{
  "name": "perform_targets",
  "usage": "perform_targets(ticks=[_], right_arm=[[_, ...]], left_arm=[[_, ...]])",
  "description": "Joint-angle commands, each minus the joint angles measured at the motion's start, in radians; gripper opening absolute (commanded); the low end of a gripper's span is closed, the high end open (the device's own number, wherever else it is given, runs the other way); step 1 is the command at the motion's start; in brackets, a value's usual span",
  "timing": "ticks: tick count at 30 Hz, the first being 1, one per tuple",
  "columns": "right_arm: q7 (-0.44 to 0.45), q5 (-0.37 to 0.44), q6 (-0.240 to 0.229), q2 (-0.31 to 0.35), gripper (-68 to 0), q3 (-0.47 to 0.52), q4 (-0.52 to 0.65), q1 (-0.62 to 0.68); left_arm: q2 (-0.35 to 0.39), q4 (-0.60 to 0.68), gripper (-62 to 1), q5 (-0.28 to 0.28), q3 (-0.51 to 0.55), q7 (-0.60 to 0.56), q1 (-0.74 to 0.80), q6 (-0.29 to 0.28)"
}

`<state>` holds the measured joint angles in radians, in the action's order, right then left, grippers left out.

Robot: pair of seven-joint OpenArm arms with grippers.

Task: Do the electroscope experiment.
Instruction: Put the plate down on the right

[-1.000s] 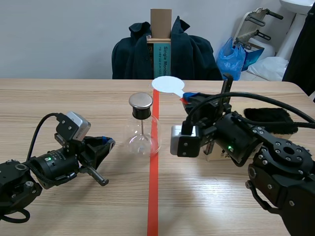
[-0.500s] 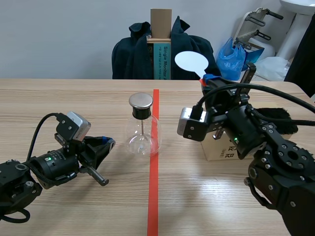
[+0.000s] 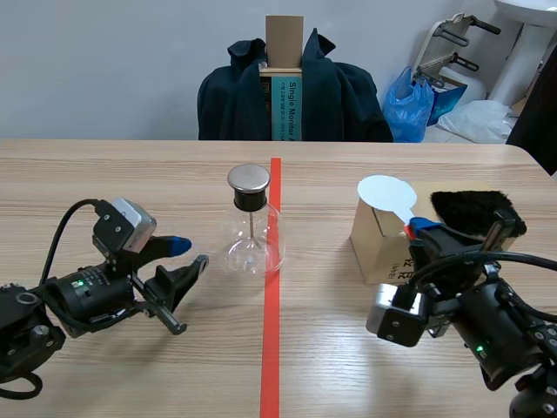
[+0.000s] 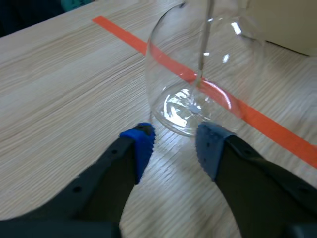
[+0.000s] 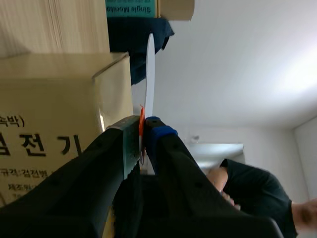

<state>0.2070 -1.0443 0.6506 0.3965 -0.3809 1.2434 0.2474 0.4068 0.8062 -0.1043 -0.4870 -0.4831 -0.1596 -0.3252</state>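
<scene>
Centrally on the wooden table (image 3: 130, 174), just left of the orange-red tape line (image 3: 271, 348), stands the clear round glass electroscope flask (image 3: 252, 237), topped by a dark stopper and flat metal cap (image 3: 249, 178), with a thin rod hanging inside. The left gripper (image 3: 178, 261) sits low to its left, fingers spread and holding nothing. In its wrist view the bulb stands just ahead of the blue pads (image 4: 143, 144).

Near and right, the right gripper (image 3: 418, 231) has its fingers clamped on the red handle of a white round paddle (image 3: 387, 193), whose disc shows against a tan cardboard box (image 3: 374, 248). A black fur cloth (image 3: 474, 213) lies on top of the box.

The flask looks thin-walled, light, slippery and top-heavy, so it is best steadied gently at the bulb or neck. The paddle seems light and stiff, and should be held by the handle only.
</scene>
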Motion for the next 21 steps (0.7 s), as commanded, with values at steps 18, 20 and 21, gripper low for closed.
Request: perform_targets(ticks=[18, 20, 21], right_arm=[[-0.089, 0.108, -0.072, 0.008, -62.5, 0.007, 0.016, -0.023], [-0.094, 0.118, -0.072, 0.008, -52.6, 0.007, 0.016, -0.02], [-0.098, 0.117, -0.072, 0.008, -46.0, 0.007, 0.016, -0.02]], left_arm=[[0.407, 0.835, 1.4, -0.147, 0.414, -0.014, 0.746, -0.076], [0.409, 0.897, 1.4, -0.147, 0.48, -0.014, 0.829, -0.093], [0.409, 0.924, 1.4, -0.147, 0.507, -0.014, 0.868, -0.093]])
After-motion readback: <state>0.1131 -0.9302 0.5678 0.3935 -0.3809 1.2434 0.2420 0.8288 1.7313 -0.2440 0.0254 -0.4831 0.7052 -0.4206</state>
